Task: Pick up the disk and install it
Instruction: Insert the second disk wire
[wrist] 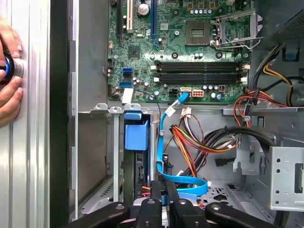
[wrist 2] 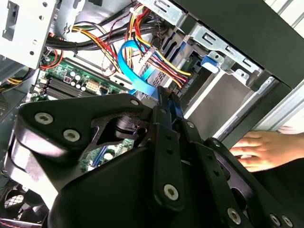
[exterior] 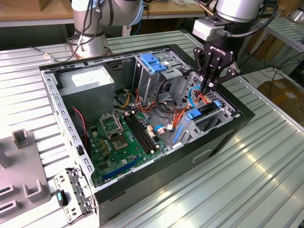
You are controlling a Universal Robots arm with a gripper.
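The end effector (exterior: 209, 87) hangs inside the open case (exterior: 228, 128), fingers pinched together among cables (wrist: 190, 147), grasping something thin. The disk (exterior: 205, 114) sits in the blue-railed bay just beside it. A hand (wrist 2: 266, 149) rests outside the case on the surface (exterior: 247, 180).

We count one open computer case (exterior: 223, 137) lying on one slatted tabletop (exterior: 266, 175). Inside it sits one green motherboard (exterior: 123, 142), carrying four memory slots (wrist: 202, 72) and one processor socket (wrist: 235, 26). We see one grey power-supply box (exterior: 88, 85), one blue-topped drive cage (exterior: 154, 64) and one flat blue ribbon cable (wrist: 166, 142). One disk (exterior: 204, 114) with blue rails sits in the lower bay, under one gripper (exterior: 212, 81). One robot arm base (exterior: 90, 28) stands behind the case. In the second wrist view we count one hand (wrist 2: 263, 149) beside the case.
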